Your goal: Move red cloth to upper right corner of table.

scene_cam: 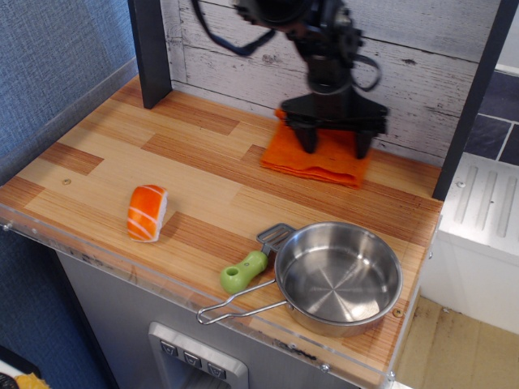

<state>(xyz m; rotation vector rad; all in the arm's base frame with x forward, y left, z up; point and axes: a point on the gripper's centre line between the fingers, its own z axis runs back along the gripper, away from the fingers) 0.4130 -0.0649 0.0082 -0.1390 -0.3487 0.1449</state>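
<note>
The red cloth [318, 164] lies folded on the table [122, 154] at the back, right of centre, close to the plank wall. My gripper [334, 144] points down at a tilt over the cloth's back half. Its two black fingers [307, 139] are spread wide apart, and both tips press on the fabric. Nothing is pinched between them. The cloth's back edge is hidden behind the gripper.
A salmon sushi toy [147, 212] lies front left. A steel pan [338, 275] with a wire handle sits front right, with a green-handled spatula [245, 270] beside it. A dark post [148, 50] stands back left and another [469, 105] at the right edge.
</note>
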